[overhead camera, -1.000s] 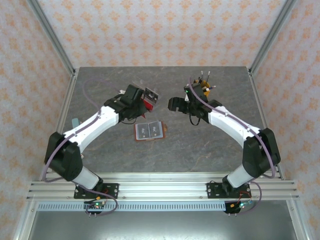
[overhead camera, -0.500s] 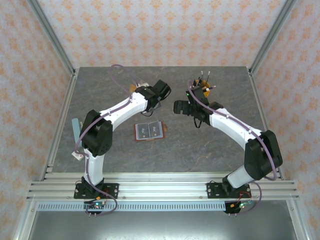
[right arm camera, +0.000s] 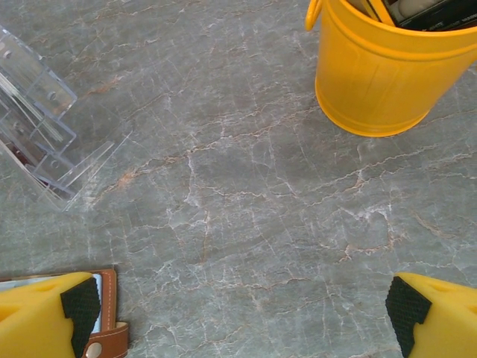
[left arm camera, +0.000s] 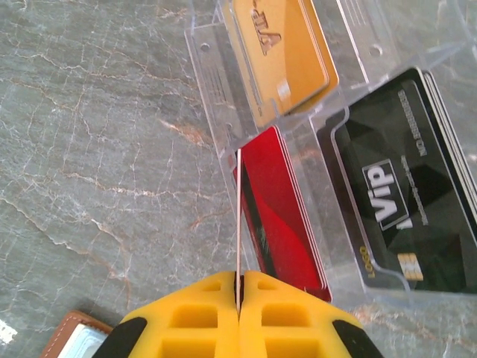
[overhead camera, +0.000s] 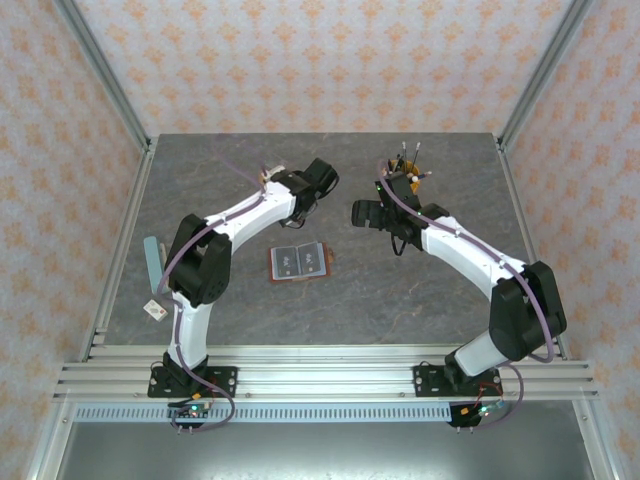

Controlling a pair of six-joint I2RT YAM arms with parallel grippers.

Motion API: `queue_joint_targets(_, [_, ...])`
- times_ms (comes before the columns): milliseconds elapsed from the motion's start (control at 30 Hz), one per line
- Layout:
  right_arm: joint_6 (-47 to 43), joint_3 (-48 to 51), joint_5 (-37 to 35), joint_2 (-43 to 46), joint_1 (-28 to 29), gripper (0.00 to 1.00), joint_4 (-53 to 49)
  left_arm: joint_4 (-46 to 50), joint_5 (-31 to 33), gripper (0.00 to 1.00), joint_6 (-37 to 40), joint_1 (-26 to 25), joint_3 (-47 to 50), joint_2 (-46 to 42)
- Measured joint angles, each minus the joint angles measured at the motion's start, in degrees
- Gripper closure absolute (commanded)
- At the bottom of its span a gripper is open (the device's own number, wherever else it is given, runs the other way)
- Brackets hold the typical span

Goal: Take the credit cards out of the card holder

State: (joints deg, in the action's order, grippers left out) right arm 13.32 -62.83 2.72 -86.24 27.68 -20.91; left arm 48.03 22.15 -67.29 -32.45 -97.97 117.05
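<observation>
Lying open in the middle of the grey counter (overhead camera: 420, 300), the reddish-brown card holder (overhead camera: 300, 261) shows its pale pockets. At its 12 o'clock, the left jaws pinch a thin card (left arm camera: 238, 224), seen edge-on, above a clear acrylic stand (left arm camera: 212, 89) holding a gold card (left arm camera: 287, 52), a red card (left arm camera: 283, 216) and black cards (left arm camera: 410, 201). At the holder's 2 o'clock, the right jaws stand wide apart, empty, near a yellow bucket (right arm camera: 387, 67).

Top camera: fixed high at the near edge, looking down and forward across the whole desk (overhead camera: 400, 290)
Left wrist camera: very close, facing down past the left end effector (left arm camera: 238, 280) onto the clear stand (left arm camera: 212, 82)
Right wrist camera: close and low, looking down past the right end effector (right arm camera: 242, 304) toward the yellow bucket (right arm camera: 373, 82)
Shared: both wrist views catch the clear stand and a corner of the card holder (right arm camera: 112, 328); the top camera takes in all of it
</observation>
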Motion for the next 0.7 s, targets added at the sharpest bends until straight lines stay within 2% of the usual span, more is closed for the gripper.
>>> queue_joint_targets(433, [-0.1,0.0,-1.3,0.0,0.0,0.00,-1.5,-3.4,0.8,1.00,-8.8,0.3,-0.5,3.5])
queue_joint_targets(700, [-0.1,0.0,-1.3,0.0,0.0,0.00,-1.5,-4.2,0.8,1.00,-11.4,1.0,-1.1,5.6])
